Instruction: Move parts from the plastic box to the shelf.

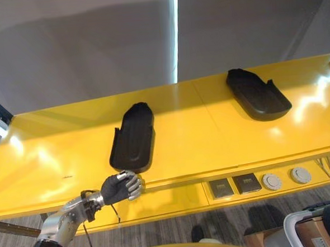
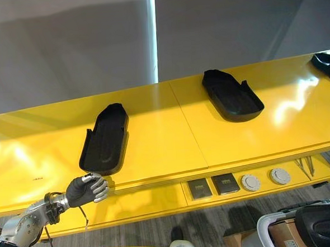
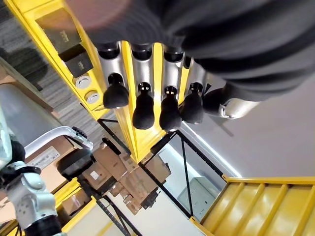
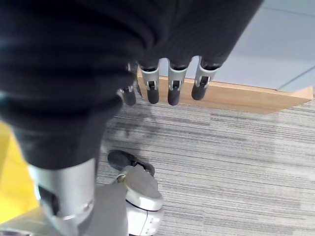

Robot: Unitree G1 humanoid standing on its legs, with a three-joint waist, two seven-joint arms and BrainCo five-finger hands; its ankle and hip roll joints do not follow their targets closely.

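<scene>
Left eye view: yellow shelf carries two black parts; near part lies at the front left, far part well apart at the back right. Left hand sits at the shelf's front edge just below the near part, fingers loosely curled, grasping nothing. Right eye view: a third black part shows at the shelf's right end. Left wrist view: fingers relaxed, holding nothing, yellow shelf edge past them. Right wrist view: right hand hangs over grey carpet, fingers loose and empty.
</scene>
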